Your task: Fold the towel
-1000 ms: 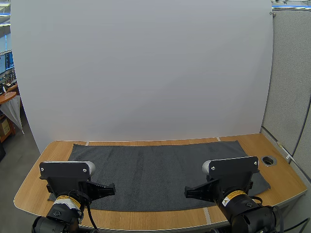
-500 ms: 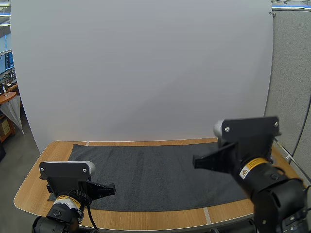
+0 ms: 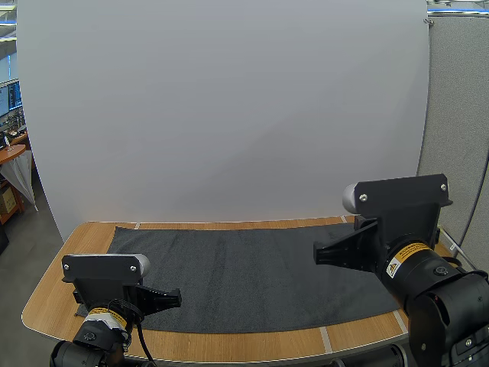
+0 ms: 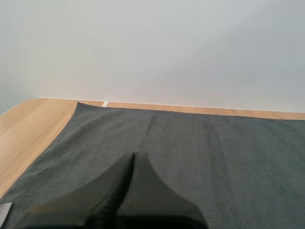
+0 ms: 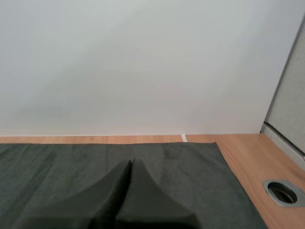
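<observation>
While towel [image 3: 244, 275] lies flat, edges inside table [image 3: 53, 300], left hand [image 4: 133, 160], right hand [image 5: 131, 166] both pressed together, empty.

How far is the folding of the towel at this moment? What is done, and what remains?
Done: nothing that shows; the towel lies spread flat on the table, with no fold. In hand: nothing; the left pincer and the right pincer are both shut and empty above the towel. Left: grasping an edge and making every fold.
</observation>
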